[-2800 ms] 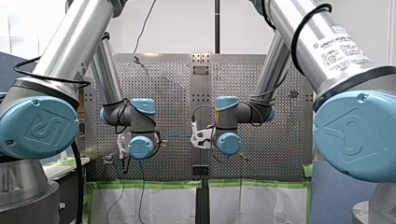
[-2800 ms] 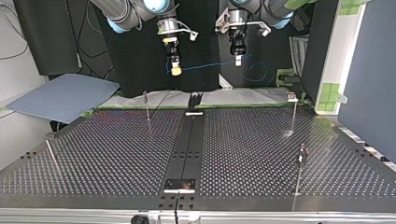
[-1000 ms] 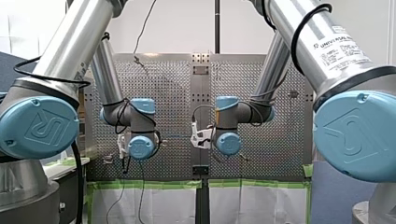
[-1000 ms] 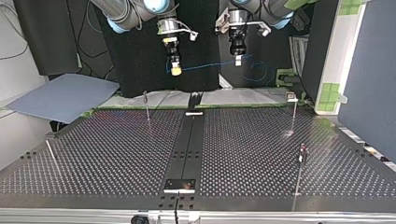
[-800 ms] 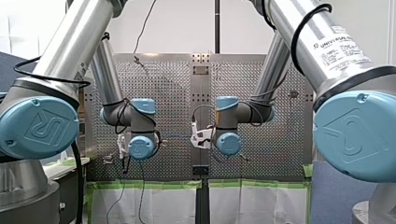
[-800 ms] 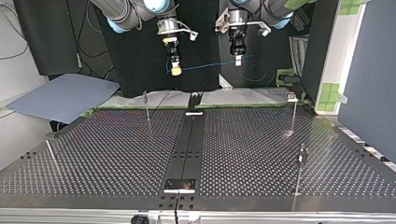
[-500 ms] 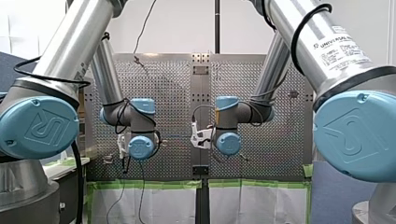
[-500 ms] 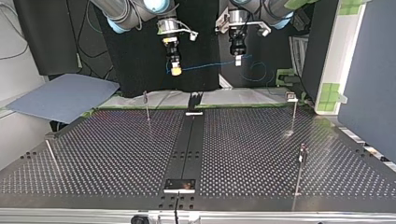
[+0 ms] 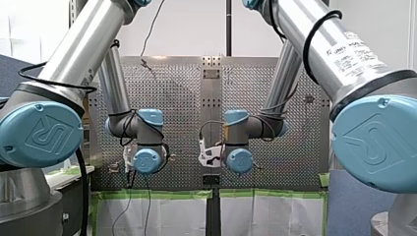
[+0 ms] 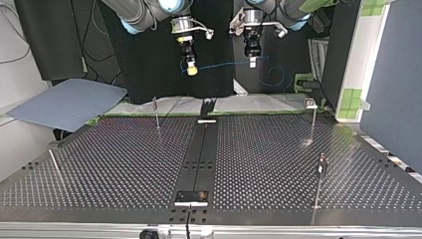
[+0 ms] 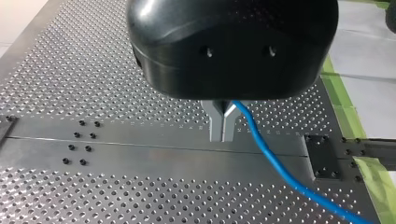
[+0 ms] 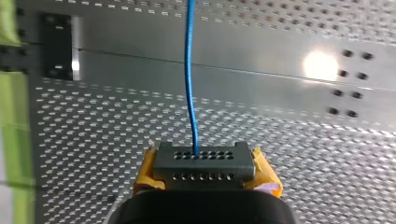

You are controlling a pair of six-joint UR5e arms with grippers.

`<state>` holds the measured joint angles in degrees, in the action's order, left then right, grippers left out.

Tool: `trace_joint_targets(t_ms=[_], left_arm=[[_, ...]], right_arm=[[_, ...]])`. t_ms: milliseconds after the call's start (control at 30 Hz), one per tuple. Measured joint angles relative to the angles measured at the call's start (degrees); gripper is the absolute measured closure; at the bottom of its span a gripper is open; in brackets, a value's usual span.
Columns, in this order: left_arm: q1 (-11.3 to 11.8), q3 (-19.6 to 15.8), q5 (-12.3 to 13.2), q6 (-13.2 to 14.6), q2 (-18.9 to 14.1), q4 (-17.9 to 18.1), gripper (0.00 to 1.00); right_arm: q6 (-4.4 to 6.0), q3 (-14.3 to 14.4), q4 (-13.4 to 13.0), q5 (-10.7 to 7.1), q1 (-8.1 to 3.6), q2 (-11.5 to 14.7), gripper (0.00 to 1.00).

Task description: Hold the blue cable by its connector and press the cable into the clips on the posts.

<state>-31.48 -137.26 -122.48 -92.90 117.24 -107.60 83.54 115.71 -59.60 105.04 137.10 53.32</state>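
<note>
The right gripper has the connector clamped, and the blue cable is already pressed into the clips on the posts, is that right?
No: the blue cable is not clipped in yet. The top view shows it strung in the air between my right gripper and left gripper, clear of the posts. The connector is indeed clamped.

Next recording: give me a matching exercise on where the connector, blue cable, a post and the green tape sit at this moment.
1 connector
2 blue cable
3 post
4 green tape

A upright on the perforated table
B between the yellow pads of my right gripper
C pinched in the metal fingers of my left gripper
D along the table's edge

Pairs: 1-B, 2-C, 3-A, 4-D
</note>
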Motion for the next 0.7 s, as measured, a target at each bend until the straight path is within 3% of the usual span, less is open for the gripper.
trace_joint_targets(t_ms=[333, 500, 700], left_arm=[[0.0, -0.01, 0.01, 0.0, 0.11, 0.01, 1.0], [0.0, -0.01, 0.01, 0.0, 0.12, 0.01, 1.0], [0.0, -0.01, 0.01, 0.0, 0.12, 0.01, 1.0]], right_arm=[[-0.03, 0.01, 0.0, 0.0, 0.05, -4.12, 1.0], [0.02, 0.07, 0.05, -0.06, 0.0, -4.3, 1.0], [0.89, 1.97, 2.03, -0.99, -1.21, -2.37, 1.0]])
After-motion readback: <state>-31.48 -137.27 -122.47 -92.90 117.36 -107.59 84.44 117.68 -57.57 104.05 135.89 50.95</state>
